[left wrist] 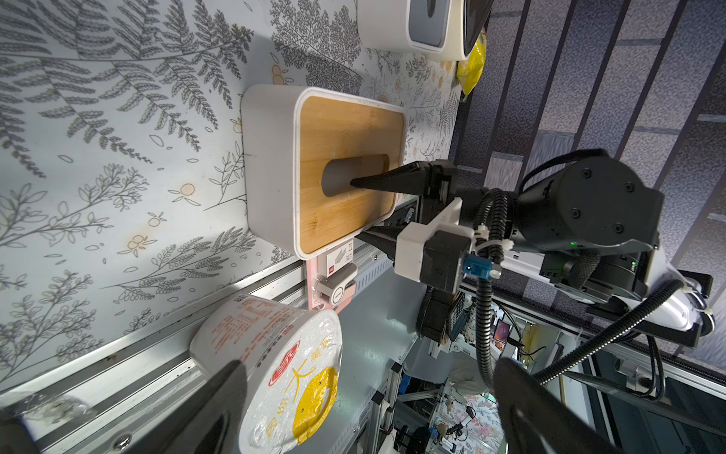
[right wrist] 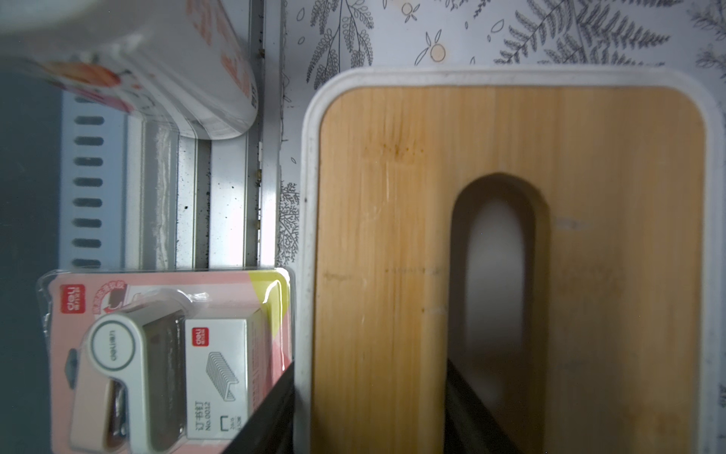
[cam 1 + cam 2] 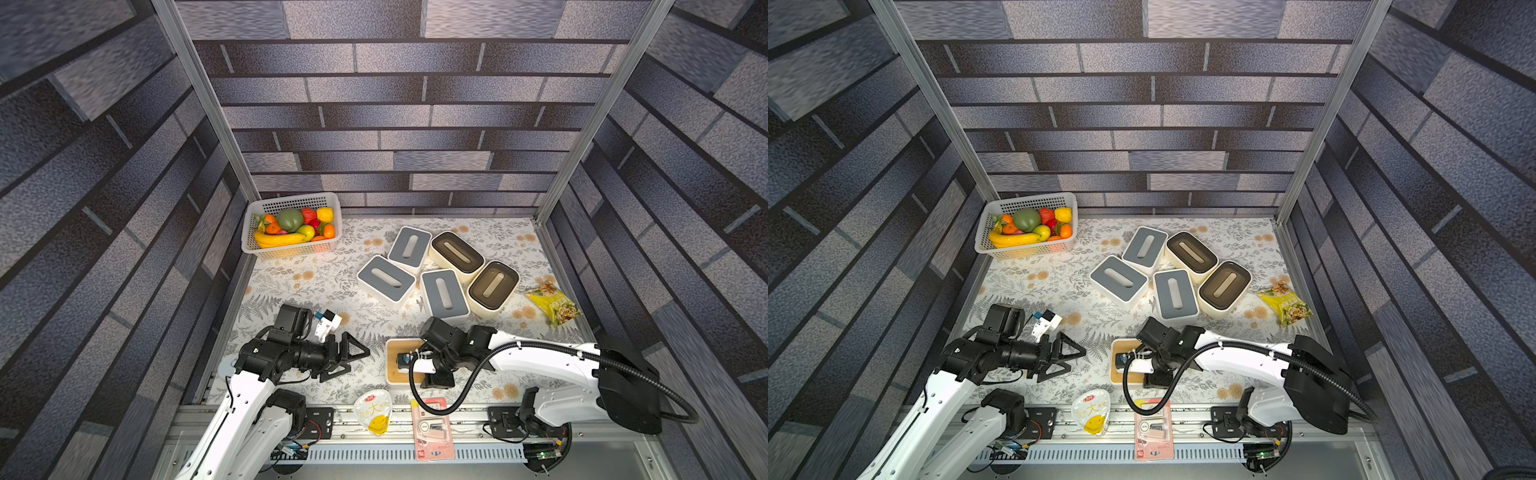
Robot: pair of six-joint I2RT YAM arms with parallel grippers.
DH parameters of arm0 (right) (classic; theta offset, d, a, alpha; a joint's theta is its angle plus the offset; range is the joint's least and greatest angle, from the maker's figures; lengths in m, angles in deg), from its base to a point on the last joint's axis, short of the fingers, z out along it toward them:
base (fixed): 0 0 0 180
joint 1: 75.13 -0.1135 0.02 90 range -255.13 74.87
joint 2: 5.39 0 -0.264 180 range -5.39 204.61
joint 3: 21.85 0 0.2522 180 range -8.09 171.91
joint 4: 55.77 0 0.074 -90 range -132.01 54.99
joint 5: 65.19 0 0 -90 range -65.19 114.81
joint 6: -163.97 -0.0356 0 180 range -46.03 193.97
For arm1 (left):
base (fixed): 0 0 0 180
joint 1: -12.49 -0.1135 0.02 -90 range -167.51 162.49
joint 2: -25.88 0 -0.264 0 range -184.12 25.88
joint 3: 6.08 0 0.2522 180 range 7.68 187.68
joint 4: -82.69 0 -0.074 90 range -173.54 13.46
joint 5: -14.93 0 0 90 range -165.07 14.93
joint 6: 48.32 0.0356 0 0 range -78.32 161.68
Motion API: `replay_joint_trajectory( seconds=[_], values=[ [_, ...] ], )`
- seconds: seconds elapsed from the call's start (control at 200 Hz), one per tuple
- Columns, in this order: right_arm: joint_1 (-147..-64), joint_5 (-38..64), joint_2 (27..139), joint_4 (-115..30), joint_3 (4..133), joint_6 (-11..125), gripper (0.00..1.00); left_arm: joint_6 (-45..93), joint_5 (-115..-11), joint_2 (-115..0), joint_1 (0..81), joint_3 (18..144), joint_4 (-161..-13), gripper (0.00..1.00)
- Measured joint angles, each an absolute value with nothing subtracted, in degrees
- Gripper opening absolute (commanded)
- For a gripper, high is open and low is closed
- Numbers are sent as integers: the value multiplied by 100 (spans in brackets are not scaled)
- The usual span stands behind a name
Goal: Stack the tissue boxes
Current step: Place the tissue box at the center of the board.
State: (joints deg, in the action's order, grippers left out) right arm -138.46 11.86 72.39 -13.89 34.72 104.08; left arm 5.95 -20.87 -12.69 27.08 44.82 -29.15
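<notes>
A white tissue box with a light wood lid rests near the table's front edge. My right gripper is opening on it, with one finger down in the oval slot and the other against the outer wall nearest the rail. Farther back lies a cluster of tissue boxes: three with grey lids and two rounded ones with dark brown lids. To the left of the wood-lidded box my left gripper hovers open and holds nothing.
A white basket of fruit stands at the back left. A yellow snack bag lies at the right edge. On the front rail are a noodle bowl and a pink stapler pack, just in front of the wood-lidded box.
</notes>
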Motion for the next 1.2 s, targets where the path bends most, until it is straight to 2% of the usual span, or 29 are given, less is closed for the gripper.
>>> replay_joint_trajectory(
  seconds=[0.18,0.236,0.346,1.203],
  values=[
    [-13866,1226,7291,-1365,3472,10402,59,595,-2087,-1269,2708,4482,-2915,100],
    [-13876,1239,7300,-1354,3472,10389,67,597,-2087,-1269,2710,4482,-2915,100],
    [-13876,1276,7304,-1352,3472,10356,70,597,-2087,-1269,2710,4482,-2915,100],
    [-13887,1344,7304,-1332,3472,10358,73,597,-2087,-1269,2714,4482,-2915,100]
  ],
)
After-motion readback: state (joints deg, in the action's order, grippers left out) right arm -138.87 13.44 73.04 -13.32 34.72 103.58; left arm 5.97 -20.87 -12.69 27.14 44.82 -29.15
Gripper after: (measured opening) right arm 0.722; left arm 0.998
